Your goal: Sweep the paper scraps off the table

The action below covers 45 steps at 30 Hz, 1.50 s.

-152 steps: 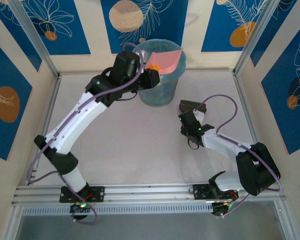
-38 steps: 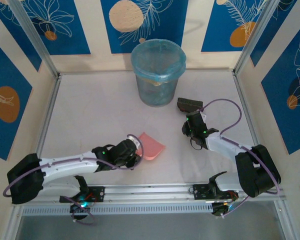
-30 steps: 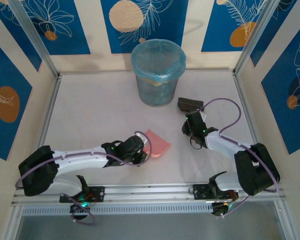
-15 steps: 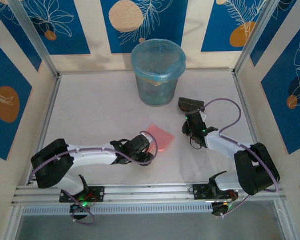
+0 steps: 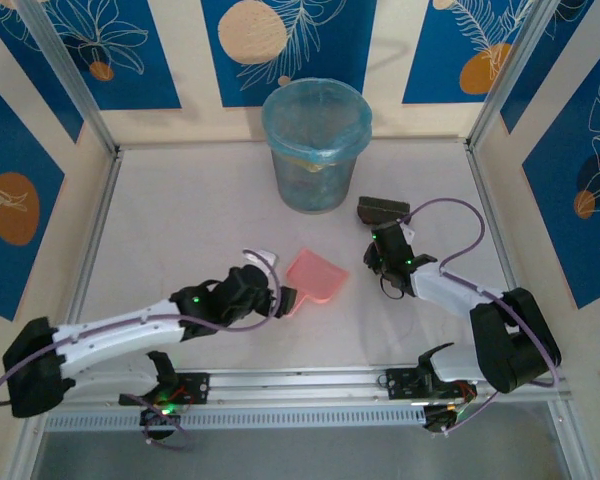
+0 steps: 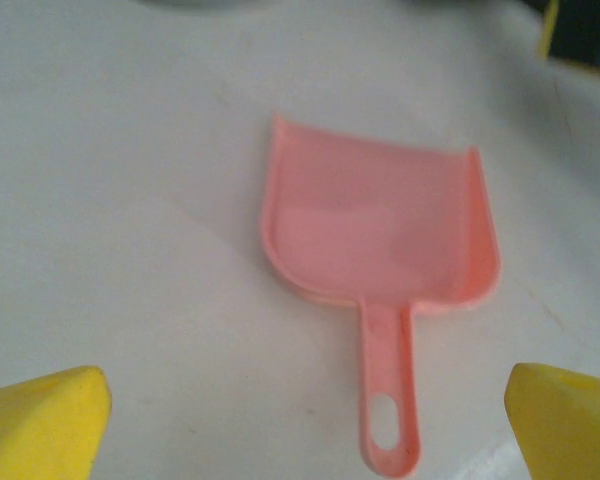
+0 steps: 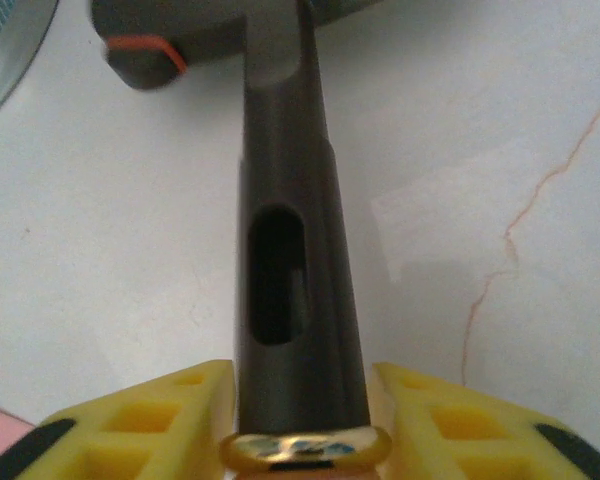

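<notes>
The pink dustpan (image 5: 317, 275) lies flat and empty on the pale table (image 5: 180, 220), its handle (image 6: 390, 400) pointing toward my left gripper (image 5: 278, 295). That left gripper (image 6: 305, 445) is open and drawn back from the handle, with its yellow fingertips (image 6: 40, 425) spread wide apart. Over on the right, my right gripper (image 5: 388, 242) is shut on the dark brush handle (image 7: 295, 270), and the brush head (image 5: 382, 209) rests on the table beyond it. The paper scraps are out of view.
A blue-lined waste bin (image 5: 316, 145) stands at the back centre, just left of the brush head, and its rim (image 7: 0, 40) shows in the right wrist view. Aluminium rails (image 5: 300, 385) edge the table, with patterned walls behind.
My left gripper carried the dustpan rightward, let it go and pulled back to the left. The dustpan now lies free on the table. The right arm has not moved.
</notes>
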Available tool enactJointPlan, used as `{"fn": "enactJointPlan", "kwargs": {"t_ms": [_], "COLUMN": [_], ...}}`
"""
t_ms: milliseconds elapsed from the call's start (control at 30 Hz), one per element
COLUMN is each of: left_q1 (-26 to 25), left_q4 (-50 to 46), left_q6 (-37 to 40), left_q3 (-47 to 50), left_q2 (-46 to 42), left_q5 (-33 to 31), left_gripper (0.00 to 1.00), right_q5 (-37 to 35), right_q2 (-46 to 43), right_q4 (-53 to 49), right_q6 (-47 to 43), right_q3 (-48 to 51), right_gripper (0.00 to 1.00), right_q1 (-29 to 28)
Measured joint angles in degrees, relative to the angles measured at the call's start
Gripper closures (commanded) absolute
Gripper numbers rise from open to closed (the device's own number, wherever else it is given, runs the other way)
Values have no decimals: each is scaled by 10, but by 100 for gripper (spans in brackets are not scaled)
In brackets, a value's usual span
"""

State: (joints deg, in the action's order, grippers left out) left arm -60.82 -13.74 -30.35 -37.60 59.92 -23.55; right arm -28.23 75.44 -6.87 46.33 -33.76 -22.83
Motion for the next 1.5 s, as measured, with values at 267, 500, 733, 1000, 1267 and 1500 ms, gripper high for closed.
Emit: {"fn": "enactJointPlan", "kwargs": {"t_ms": [267, 500, 733, 1000, 1267, 1500], "left_q1": [0, 0, 48, 296, 519, 615], "left_q4": [-28, -23, -22, -15, 158, 311], "left_q6": [-32, 31, 117, 94, 14, 28], "left_q3": [39, 26, -148, -286, -84, 104], "left_q2": [-181, -233, -137, -30, -27, 8], "left_q5": [-164, -217, -192, -21, 67, 23], "left_gripper": [0, 0, 0, 0, 0, 0], "right_q5": [-5, -40, -39, -28, -40, -47], "right_q2": [-43, -141, -212, -218, -177, -88], "right_q4": [-19, -33, -62, -107, -112, 78], "right_q6": [19, 54, 84, 88, 64, -167], "right_q3": [1, 38, 72, 54, -58, -37], "right_gripper": [41, 33, 11, 1, 1, 1], "right_q1": [2, 14, 78, 90, 83, 109]}}
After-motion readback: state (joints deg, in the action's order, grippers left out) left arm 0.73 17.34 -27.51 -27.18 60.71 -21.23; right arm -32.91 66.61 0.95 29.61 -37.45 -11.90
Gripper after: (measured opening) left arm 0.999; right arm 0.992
